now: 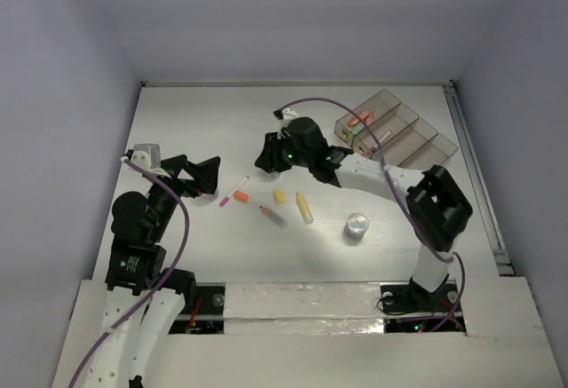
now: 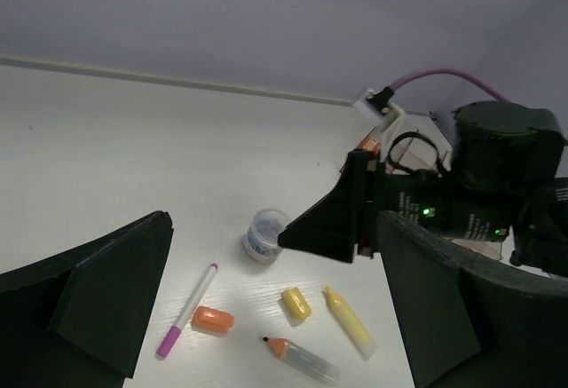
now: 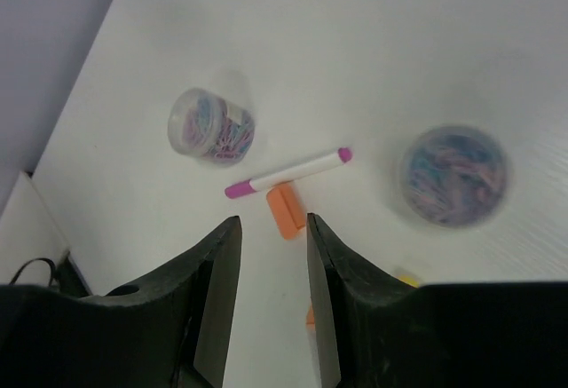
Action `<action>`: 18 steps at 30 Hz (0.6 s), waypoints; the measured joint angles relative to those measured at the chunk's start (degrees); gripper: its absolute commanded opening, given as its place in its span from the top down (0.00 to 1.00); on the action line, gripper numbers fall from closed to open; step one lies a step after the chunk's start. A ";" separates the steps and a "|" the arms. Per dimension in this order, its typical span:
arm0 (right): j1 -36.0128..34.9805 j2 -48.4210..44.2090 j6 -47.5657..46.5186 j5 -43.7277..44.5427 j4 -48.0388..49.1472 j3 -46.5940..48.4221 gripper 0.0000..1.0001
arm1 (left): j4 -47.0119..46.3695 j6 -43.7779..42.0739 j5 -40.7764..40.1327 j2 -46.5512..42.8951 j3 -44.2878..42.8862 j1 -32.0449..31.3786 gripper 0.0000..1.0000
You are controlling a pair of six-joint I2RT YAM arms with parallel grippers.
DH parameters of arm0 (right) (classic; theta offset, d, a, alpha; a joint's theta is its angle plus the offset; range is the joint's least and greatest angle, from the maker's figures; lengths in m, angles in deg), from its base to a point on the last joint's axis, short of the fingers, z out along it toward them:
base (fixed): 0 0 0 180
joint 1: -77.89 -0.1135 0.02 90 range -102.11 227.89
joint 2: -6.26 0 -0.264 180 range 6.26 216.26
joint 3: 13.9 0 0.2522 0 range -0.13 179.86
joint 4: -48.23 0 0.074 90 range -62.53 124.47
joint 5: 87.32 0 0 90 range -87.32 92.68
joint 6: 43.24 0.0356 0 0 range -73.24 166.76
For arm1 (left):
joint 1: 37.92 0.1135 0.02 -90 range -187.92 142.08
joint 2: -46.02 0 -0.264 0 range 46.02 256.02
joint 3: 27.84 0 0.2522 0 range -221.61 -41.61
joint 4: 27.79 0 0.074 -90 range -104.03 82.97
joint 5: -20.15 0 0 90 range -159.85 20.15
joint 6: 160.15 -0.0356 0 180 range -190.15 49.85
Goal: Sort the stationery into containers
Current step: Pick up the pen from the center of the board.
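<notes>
"Top external, near to far: what's loose on your table [image 1: 177, 122]?"

"A round tin [image 1: 357, 225] sits nearest, right of centre, alone. Just past it, mid-table, is a cluster: clear marker [image 1: 272, 215] with an orange tip, yellow marker [image 1: 304, 208], yellow piece [image 1: 280, 196], orange piece [image 1: 240, 199], and a thin white pen [image 1: 234, 190] with pink ends. None of these is sorted yet."

"Your left gripper [image 1: 197, 173]?"

"It hovers just left of the pen, jaws wide apart, with nothing in them. My guess is it's held aside so your right arm gets a free run at the cluster."

"Right gripper [image 3: 272, 224]?"

"It hangs over the far edge of the cluster. In the right wrist view the jaws are a narrow gap apart, with bare table showing between and nothing gripped. The orange piece and pen lie just beyond the tips. That narrow set probably suits a thin item, but I can't tell which one you're lined up on. The left wrist view shows a second tin [image 2: 264, 235] just beside its finger."

"Where are the bins [image 1: 417, 135]?"

"They're at the far right, four joined in a staggered row. Orange and green items [image 1: 358, 124] lie in the leftmost, and I can't make out anything in the other three. The bins sit on your right arm's side, so that arm likely does the carrying, one kind per bin."
</notes>
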 measured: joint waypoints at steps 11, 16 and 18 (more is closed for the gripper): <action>-8.90 20.48 -6.27 2.67 -14.60 21.07 0.49 | 0.00 0.00 -0.07 -0.50 0.00 0.00 0.01; -9.88 26.01 -7.39 5.35 -19.65 26.53 0.48 | 0.00 0.00 -0.04 -0.85 0.00 0.00 0.01; -10.16 27.43 -7.61 6.21 -21.09 27.54 0.48 | 0.00 0.00 -0.04 -0.87 0.00 0.00 0.01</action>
